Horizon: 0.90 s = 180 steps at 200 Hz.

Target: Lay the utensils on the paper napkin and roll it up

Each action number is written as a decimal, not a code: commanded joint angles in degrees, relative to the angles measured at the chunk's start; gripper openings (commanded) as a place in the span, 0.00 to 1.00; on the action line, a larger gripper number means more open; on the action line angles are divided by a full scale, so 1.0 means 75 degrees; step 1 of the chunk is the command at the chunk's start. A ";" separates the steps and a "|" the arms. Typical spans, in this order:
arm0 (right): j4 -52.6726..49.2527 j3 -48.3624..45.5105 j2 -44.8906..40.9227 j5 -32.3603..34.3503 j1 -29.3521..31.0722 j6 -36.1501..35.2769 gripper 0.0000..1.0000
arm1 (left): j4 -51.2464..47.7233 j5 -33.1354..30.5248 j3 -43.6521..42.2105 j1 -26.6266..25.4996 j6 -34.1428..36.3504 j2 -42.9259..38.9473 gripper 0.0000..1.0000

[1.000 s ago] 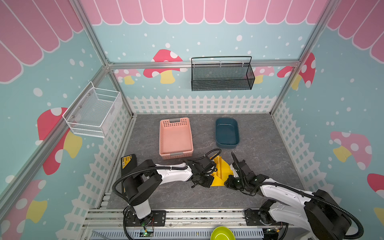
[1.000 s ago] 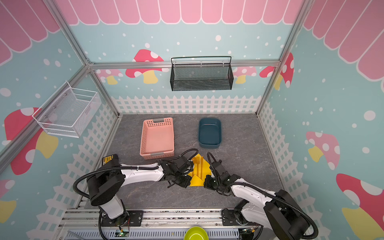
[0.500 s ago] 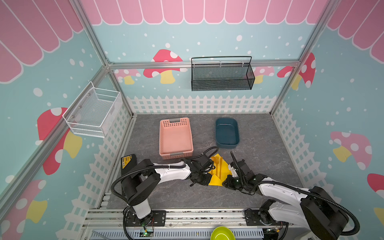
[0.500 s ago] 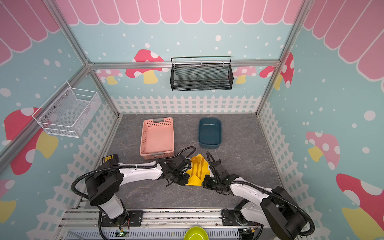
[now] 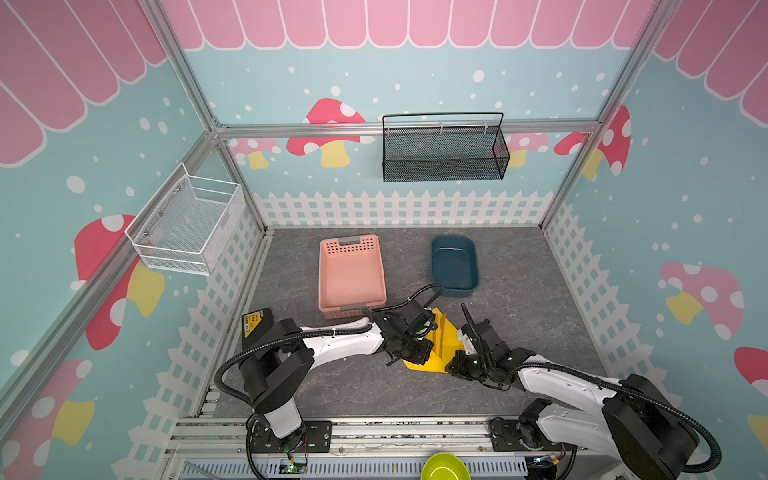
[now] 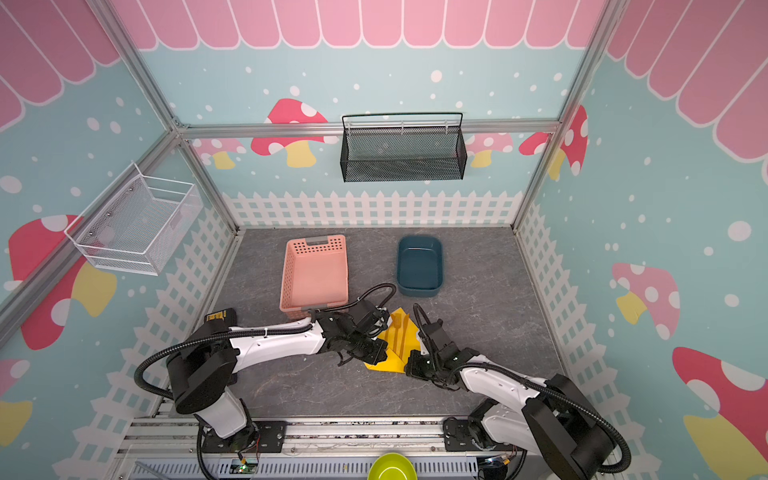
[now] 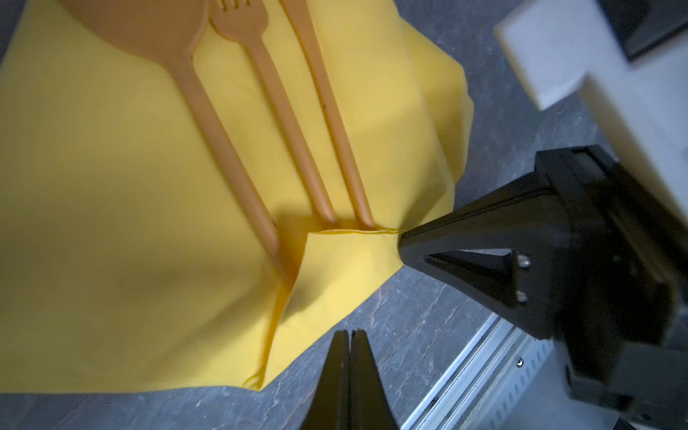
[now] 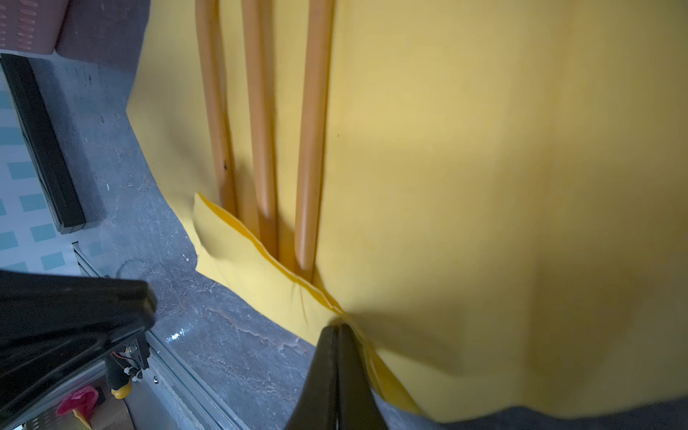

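I see the utensils (image 7: 283, 123) side by side on the paper napkin (image 7: 111, 223). Right claw (image 8: 337, 327) pinches the flap folded over their handles; left claw (image 7: 350, 333), closed and empty, just off its edge.
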 commanded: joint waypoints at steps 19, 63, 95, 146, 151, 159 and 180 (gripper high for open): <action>-0.0519 -0.0143 0.0024 0.0239 -0.0004 0.0076 0.05 | 0.0145 0.0171 0.0434 -0.0084 -0.0071 0.0491 0.05; -0.0570 -0.0154 -0.0120 0.0281 -0.0005 0.0070 0.06 | 0.0184 -0.0103 0.0751 -0.0060 0.0019 0.0952 0.04; -0.0726 -0.0162 -0.0212 0.0407 -0.0002 0.0073 0.07 | 0.0196 -0.0134 0.0873 -0.0062 0.0001 0.1164 0.04; -0.0847 -0.0074 -0.0155 0.0534 -0.0010 0.0046 0.08 | 0.0231 -0.0058 0.0970 -0.0063 -0.0011 0.1389 0.03; -0.0847 -0.0062 -0.0156 0.0525 -0.0017 0.0051 0.08 | 0.0228 -0.0055 0.0981 -0.0063 -0.0011 0.1406 0.03; -0.0865 -0.0041 -0.0157 0.0534 -0.0017 0.0041 0.08 | 0.0231 -0.0056 0.0982 -0.0063 -0.0022 0.1429 0.03; -0.0927 -0.0010 -0.0192 0.0556 -0.0012 0.0029 0.09 | 0.0230 -0.0123 0.0975 -0.0063 -0.0045 0.1442 0.03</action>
